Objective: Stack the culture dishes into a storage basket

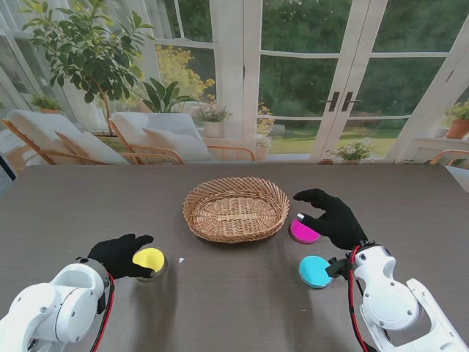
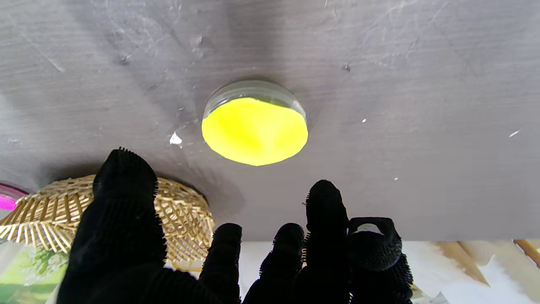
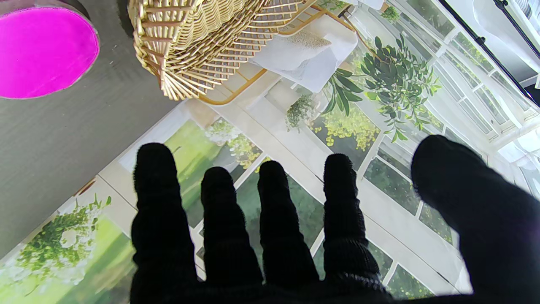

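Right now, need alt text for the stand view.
A wicker basket, nothing visible inside, sits mid-table; the left hand hovers by a yellow dish, the right hand over a magenta dish. A cyan dish lies nearer to me on the right.

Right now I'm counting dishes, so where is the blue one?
In the stand's view the blue dish sits on the table's right side, nearer to me than the magenta dish, beside the right hand's wrist, outside the basket.

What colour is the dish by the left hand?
Yellow dish, clearest in the left wrist view.
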Robot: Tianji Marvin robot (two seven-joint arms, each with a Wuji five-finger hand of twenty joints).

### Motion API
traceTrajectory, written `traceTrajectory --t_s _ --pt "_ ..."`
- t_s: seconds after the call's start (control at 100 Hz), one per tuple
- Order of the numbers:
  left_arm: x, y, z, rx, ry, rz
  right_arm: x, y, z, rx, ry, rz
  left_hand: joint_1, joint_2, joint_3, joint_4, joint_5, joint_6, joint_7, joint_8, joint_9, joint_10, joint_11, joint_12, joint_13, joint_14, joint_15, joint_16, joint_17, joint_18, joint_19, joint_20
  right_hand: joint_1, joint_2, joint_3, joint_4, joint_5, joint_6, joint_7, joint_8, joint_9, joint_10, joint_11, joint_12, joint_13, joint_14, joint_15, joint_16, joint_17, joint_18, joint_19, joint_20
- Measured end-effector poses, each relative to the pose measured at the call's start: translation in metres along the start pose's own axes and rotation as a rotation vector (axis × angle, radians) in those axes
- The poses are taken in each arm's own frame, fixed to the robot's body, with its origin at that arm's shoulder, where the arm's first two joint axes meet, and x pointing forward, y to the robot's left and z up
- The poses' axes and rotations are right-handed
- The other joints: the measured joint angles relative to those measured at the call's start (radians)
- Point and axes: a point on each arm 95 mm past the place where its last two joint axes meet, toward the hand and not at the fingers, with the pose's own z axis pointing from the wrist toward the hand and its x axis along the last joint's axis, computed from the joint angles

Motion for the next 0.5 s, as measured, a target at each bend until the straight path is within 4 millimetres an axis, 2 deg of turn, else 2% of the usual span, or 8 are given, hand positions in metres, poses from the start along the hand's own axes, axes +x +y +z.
traceTrajectory --t_s 0.08,0.5 --pt "-0.003 0.003 0.003 -0.020 -0.004 -0.006 0.000 -0.001 0.000 0.004 0.000 0.000 0.000 0.000 0.000 0.000 -0.013 -0.015 -0.006 0.004 -0.014 -0.004 -0.001 -0.001 0.000 0.000 0.000 0.000 -0.011 0.000 0.000 0.000 0.000 0.000 0.000 0.000 0.000 0.000 0.000 0.000 0.000 0.001 0.000 0.000 0.000 0.000 0.000 0.000 0.000 0.000 -0.002 0.000" --pt "-0.012 0.015 0.027 -0.084 -0.015 -0.016 -0.001 -0.003 0.001 0.014 0.000 -0.001 0.000 0.000 0.000 0.000 -0.041 -0.016 -0.012 -0.001 -0.014 -0.004 -0.001 0.009 0.000 -0.001 0.000 -0.002 -0.018 0.000 0.000 0.000 0.000 0.000 0.000 0.000 0.000 -0.001 0.000 0.000 0.000 0.003 0.000 0.000 0.000 0.001 0.000 0.000 0.000 0.000 -0.003 0.001"
